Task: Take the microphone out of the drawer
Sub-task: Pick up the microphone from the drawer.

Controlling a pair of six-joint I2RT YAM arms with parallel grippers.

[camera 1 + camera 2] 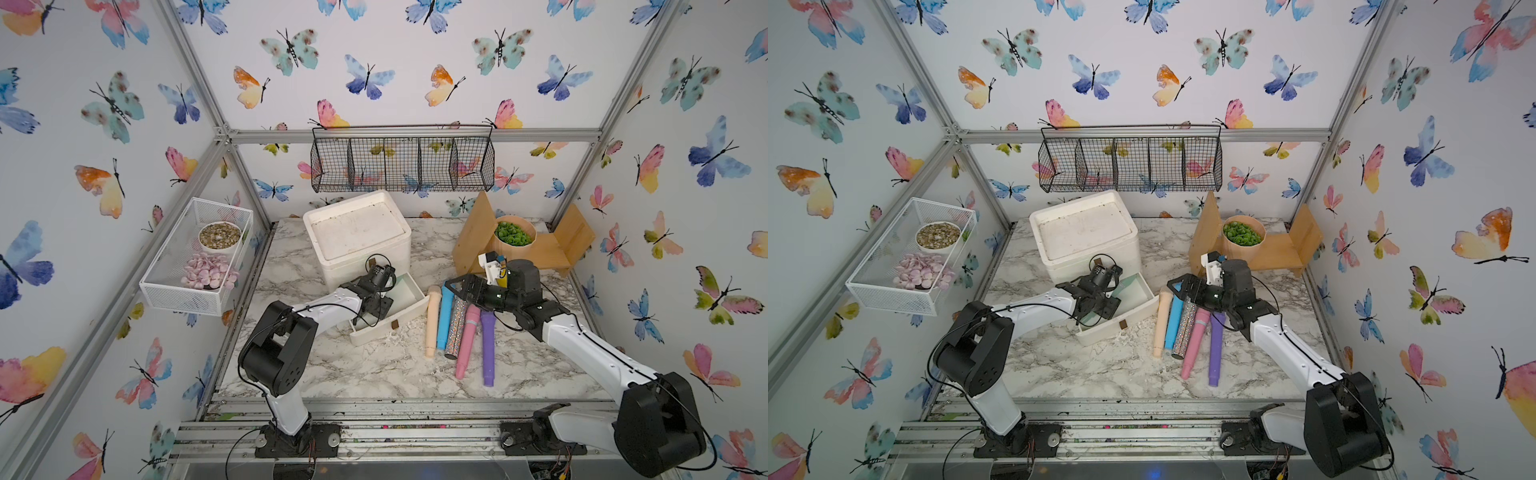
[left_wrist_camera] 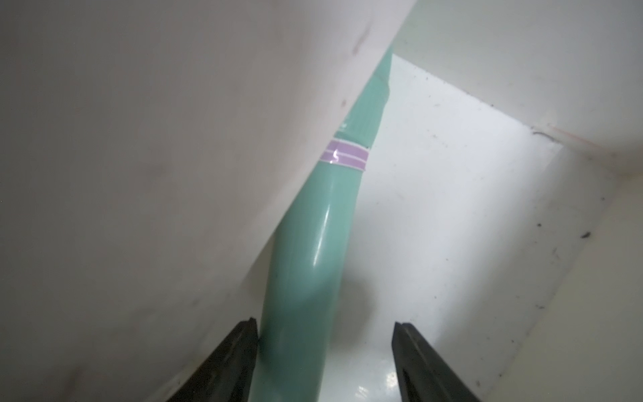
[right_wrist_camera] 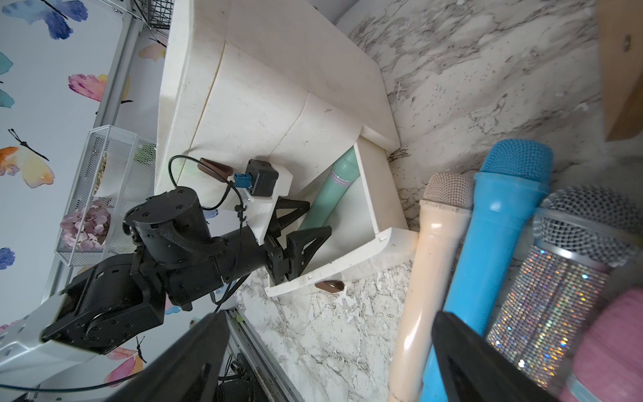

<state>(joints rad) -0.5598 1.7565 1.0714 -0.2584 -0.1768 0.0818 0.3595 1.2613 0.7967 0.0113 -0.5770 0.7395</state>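
Left gripper (image 2: 325, 323) is down inside the open white drawer (image 2: 435, 209), jaws part-spread astride the mint-green plastic microphone (image 2: 313, 243), which lies along the drawer's wall. It's snug by one finger, with a gap to the other.

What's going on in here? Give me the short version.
The left gripper is down inside the open drawer, its jaws apart on either side of the green microphone, not yet clamped on it. That microphone lies along one drawer wall, head toward the white cabinet. The right gripper is open and holds nothing, hovering over the head end of a row of five microphones lying on the marble table beside the drawer.
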